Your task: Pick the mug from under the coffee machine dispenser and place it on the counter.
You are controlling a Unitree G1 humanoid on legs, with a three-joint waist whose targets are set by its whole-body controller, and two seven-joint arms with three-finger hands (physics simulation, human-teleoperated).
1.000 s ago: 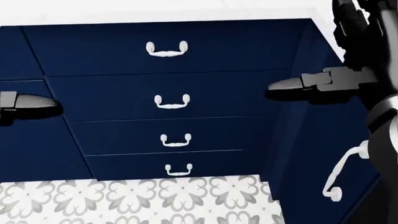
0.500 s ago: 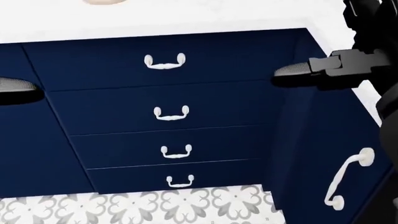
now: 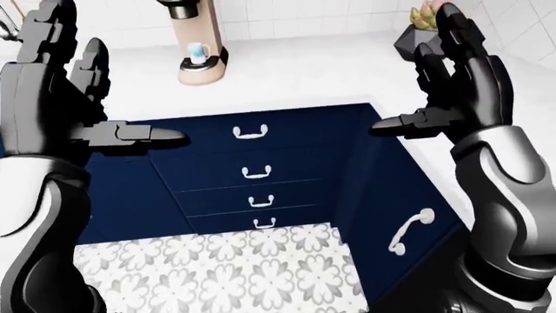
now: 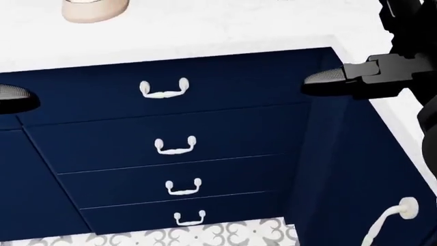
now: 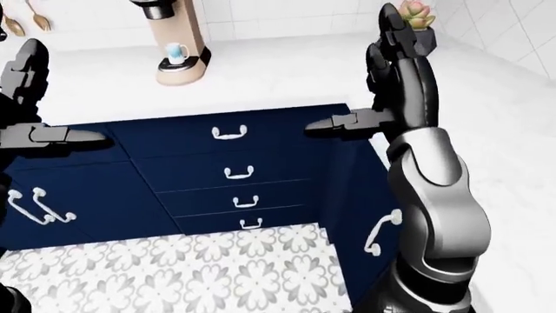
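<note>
Mug (image 3: pixel 199 51) sits untouched under coffee machine (image 3: pixel 199 39) dispenser; left hand (image 3: pixel 52 91) and right hand (image 3: pixel 456 78) both released, pickup not begun.

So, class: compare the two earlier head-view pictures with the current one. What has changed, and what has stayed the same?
The whole picture shifts: drawer handles slide downward, floor tiles nearly leave the bottom, more white counter appears, and the coffee machine base enters at top. That is the robot moving toward the counter, not things moving. Both hands, left hand and right hand, stay open and empty; the mug sits untouched.
</note>
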